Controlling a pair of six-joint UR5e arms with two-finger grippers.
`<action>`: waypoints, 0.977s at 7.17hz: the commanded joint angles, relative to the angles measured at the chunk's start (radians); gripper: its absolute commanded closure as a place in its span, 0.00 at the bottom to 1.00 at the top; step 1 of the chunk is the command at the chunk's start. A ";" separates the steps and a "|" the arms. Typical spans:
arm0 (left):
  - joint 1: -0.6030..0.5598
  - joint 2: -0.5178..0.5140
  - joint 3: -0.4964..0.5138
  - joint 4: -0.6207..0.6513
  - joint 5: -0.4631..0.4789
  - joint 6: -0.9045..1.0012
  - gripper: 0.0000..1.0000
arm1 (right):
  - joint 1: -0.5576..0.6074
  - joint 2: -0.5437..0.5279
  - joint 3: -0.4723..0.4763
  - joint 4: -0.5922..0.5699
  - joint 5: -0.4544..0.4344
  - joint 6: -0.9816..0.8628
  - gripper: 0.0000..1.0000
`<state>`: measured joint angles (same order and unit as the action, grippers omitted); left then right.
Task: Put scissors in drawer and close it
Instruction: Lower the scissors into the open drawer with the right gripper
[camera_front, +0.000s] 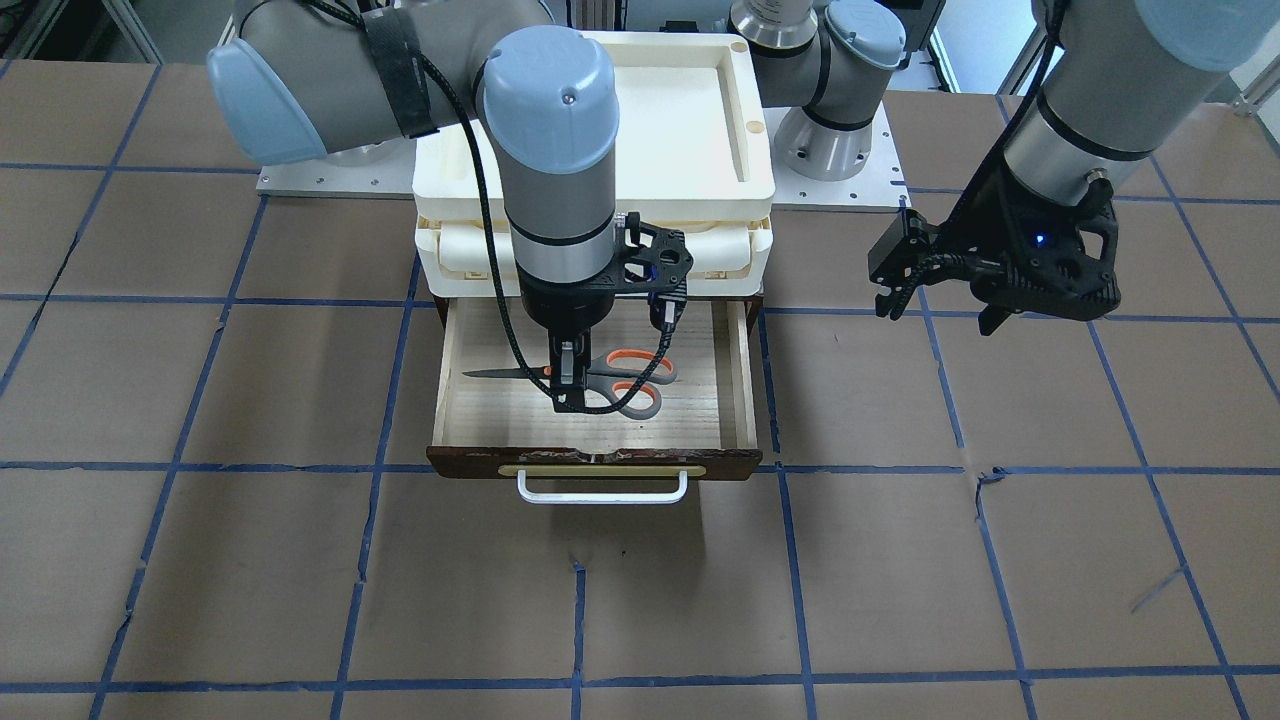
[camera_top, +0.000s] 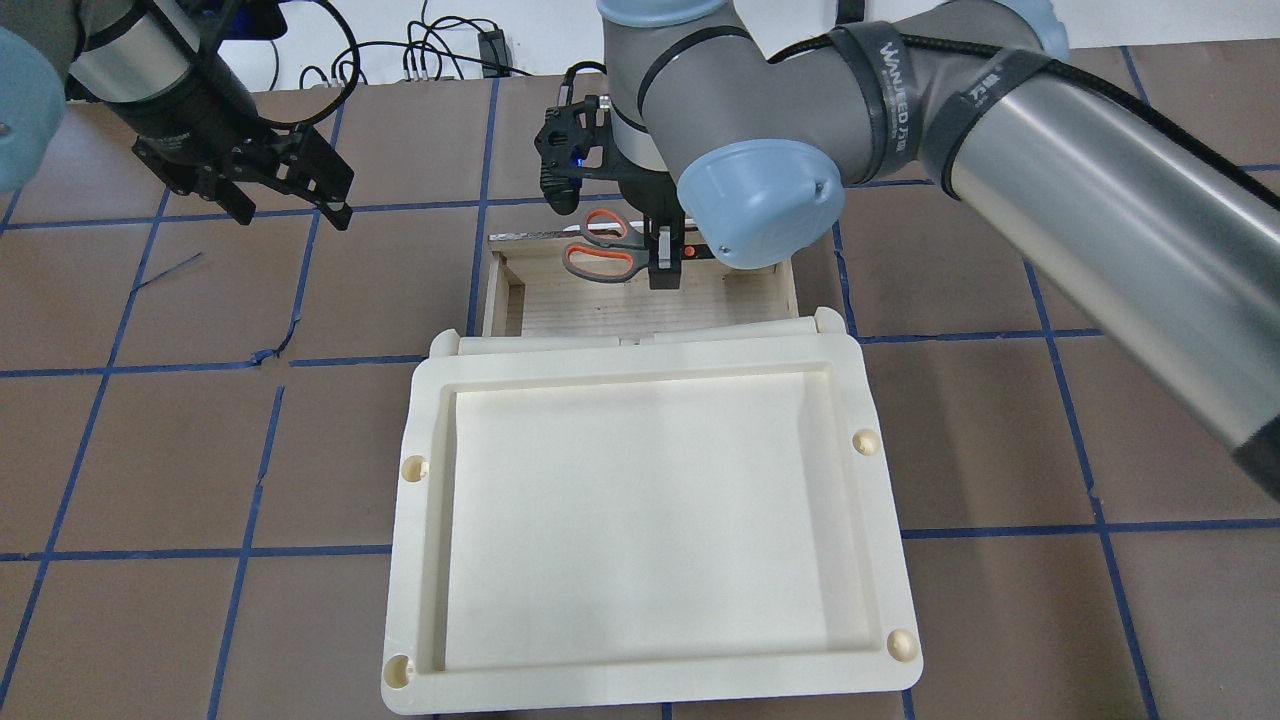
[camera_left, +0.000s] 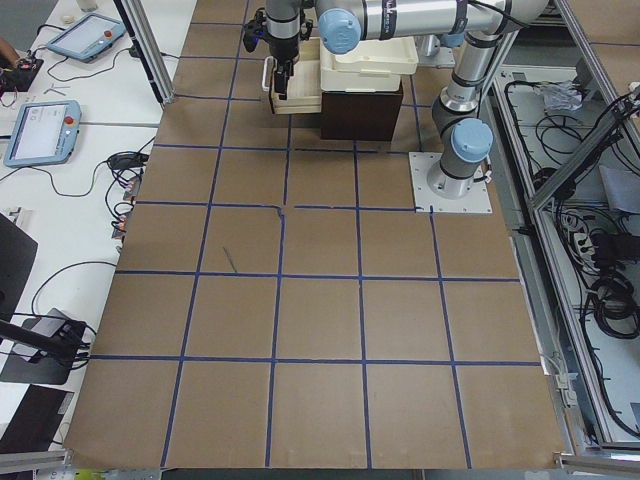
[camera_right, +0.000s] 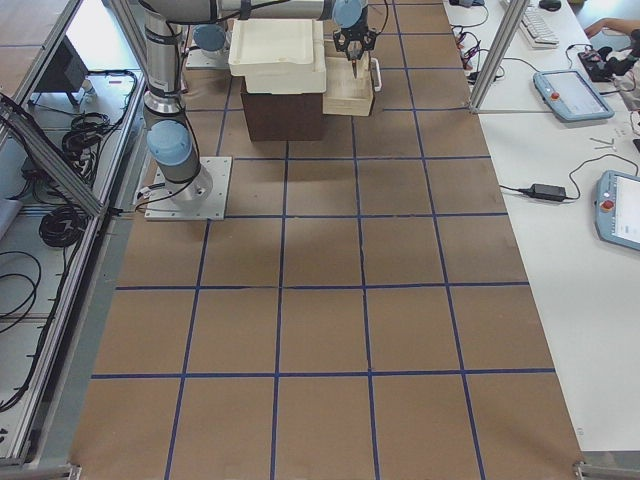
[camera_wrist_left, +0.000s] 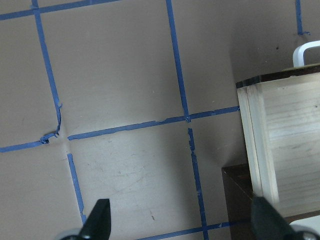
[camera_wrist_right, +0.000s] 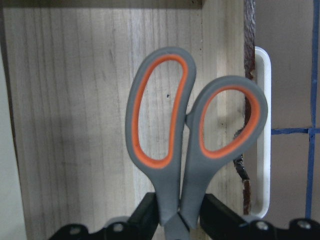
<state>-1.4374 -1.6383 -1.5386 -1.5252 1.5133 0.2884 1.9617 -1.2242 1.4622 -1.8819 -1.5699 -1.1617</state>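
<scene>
The scissors (camera_front: 632, 386), with orange-and-grey loop handles, are held level above the open wooden drawer (camera_front: 700, 415), blades towards the view's left. My right gripper (camera_front: 568, 388) is shut on them near the pivot. In the right wrist view both handles (camera_wrist_right: 165, 120) stick out from between the fingers over the pale drawer floor (camera_wrist_right: 75, 100), close to the white bar handle (camera_wrist_right: 263, 125). The scissors do not touch the floor. They also show in the overhead view (camera_top: 600, 262). My left gripper (camera_front: 937, 315) is open and empty, above the table beside the drawer (camera_wrist_left: 285, 145).
A cream plastic tray top (camera_top: 400, 560) sits on the cabinet above the drawer, over two small cream compartments (camera_front: 725, 255). The drawer's dark front (camera_front: 740, 462) juts out towards the table's middle. Brown table surface with blue tape lines (camera_front: 780, 560) surrounds the cabinet.
</scene>
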 joint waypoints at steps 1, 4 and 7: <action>0.000 0.000 0.000 0.000 0.001 0.003 0.00 | 0.008 0.051 0.000 -0.063 0.005 0.000 0.93; 0.000 0.000 0.000 0.000 0.001 0.005 0.00 | 0.034 0.069 0.006 -0.069 -0.007 0.014 0.93; 0.000 0.000 0.000 -0.001 0.001 0.005 0.00 | 0.054 0.075 0.015 -0.062 -0.013 0.079 0.93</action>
<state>-1.4373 -1.6383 -1.5386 -1.5258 1.5137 0.2923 2.0107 -1.1518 1.4717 -1.9444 -1.5810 -1.0896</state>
